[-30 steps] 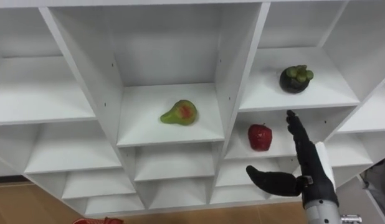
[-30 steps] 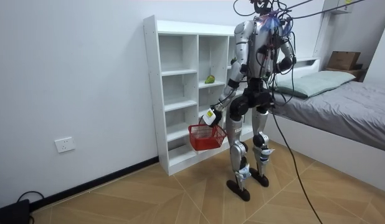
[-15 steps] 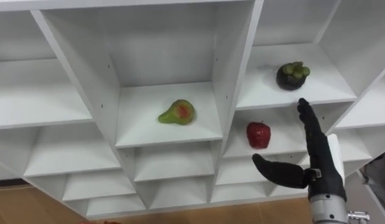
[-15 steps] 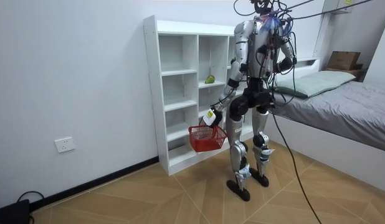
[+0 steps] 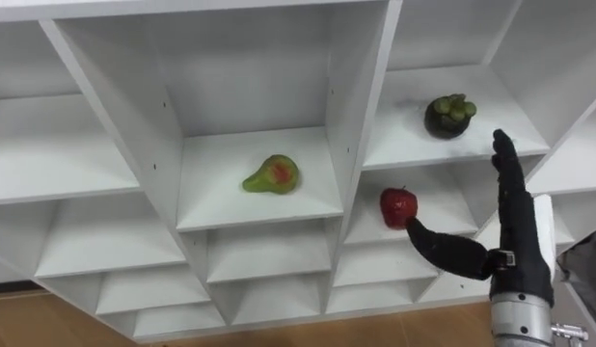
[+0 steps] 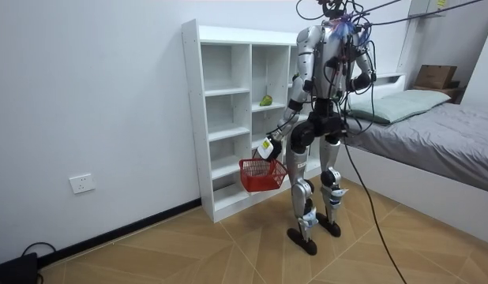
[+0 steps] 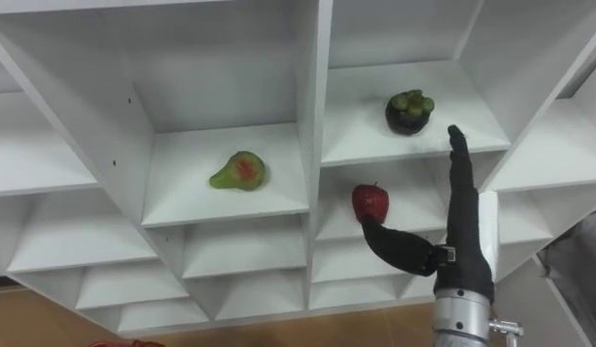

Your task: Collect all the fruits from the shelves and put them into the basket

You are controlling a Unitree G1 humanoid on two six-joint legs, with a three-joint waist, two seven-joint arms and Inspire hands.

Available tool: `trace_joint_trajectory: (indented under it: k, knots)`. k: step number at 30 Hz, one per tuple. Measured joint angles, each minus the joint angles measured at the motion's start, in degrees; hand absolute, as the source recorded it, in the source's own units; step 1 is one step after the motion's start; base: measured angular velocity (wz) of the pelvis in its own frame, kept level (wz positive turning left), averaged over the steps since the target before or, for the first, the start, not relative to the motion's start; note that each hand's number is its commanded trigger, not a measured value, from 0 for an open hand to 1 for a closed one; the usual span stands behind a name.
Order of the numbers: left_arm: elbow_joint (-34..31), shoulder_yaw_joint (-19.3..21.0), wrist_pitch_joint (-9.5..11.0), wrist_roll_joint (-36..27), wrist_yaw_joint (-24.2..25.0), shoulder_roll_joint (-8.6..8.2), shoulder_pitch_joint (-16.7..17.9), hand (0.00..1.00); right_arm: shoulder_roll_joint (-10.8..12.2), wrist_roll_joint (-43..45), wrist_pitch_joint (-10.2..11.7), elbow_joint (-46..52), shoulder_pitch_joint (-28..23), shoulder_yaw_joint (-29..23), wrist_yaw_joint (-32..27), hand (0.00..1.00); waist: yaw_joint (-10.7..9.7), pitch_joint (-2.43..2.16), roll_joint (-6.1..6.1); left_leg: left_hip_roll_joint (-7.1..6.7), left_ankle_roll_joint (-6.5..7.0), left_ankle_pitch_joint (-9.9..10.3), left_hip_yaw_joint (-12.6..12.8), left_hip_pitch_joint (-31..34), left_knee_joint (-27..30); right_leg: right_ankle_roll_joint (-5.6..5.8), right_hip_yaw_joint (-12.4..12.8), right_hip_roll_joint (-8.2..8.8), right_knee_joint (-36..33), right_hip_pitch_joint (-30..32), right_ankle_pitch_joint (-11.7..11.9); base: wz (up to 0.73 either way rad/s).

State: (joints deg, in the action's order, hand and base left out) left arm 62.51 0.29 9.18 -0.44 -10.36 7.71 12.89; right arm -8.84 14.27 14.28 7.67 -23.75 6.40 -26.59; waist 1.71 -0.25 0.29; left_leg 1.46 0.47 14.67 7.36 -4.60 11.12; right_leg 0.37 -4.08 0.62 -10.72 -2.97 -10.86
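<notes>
A green-red pear (image 5: 272,174) lies in the middle compartment of the white closet (image 5: 360,106). A dark mangosteen (image 5: 449,116) with a green top sits on the shelf to its right. One shelf below lies a red fruit (image 5: 398,206). My right hand (image 5: 515,241) is open in front of that right column, fingers pointing up beside the mangosteen's shelf edge, thumb tip just below the red fruit. It holds nothing. In the room view my left hand (image 6: 268,147) hangs low, shut on the handle of a red basket (image 6: 262,174).
I stand facing the closet (image 6: 220,118), close to its front. Other compartments hold nothing. A bed (image 6: 433,134) stands at the room view's right, behind me. A wooden floor (image 6: 189,252) stretches toward the room view's left.
My right hand has risen and moved right, toward the shelves; its thumb now reaches just under the red fruit. The basket hand has not moved.
</notes>
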Motion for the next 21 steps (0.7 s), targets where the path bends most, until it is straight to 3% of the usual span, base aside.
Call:
trace_joint_trajectory:
  k: [7,13,21]
  knots:
    - [1.6,-0.6,-0.1,0.2,1.1,0.00,-1.8,1.00,-0.4,5.3,0.8,2.2,1.3,0.4,-4.2,0.00,0.1,0.28,-0.30,0.03,0.00,0.0,-0.1,0.1,0.0,0.00,-0.3,0.02,0.0,0.1,0.0,0.00]
    - [1.0,-1.2,-0.1,0.1,1.1,0.23,-2.2,1.00,-3.2,2.0,1.3,2.4,5.4,0.4,-5.2,0.00,0.0,0.20,-0.89,-0.01,0.00,0.0,-0.4,0.1,-0.2,0.00,-0.5,0.01,0.1,0.1,0.0,0.01]
    - [-0.6,-0.9,-0.2,2.7,1.0,2.16,-1.9,1.00,-4.1,1.2,1.2,2.0,7.2,-0.5,-4.4,0.00,0.2,0.23,-2.23,-0.08,-0.01,-0.1,-1.4,-0.3,-0.4,0.01,-1.1,0.03,1.2,-0.8,0.2,0.03]
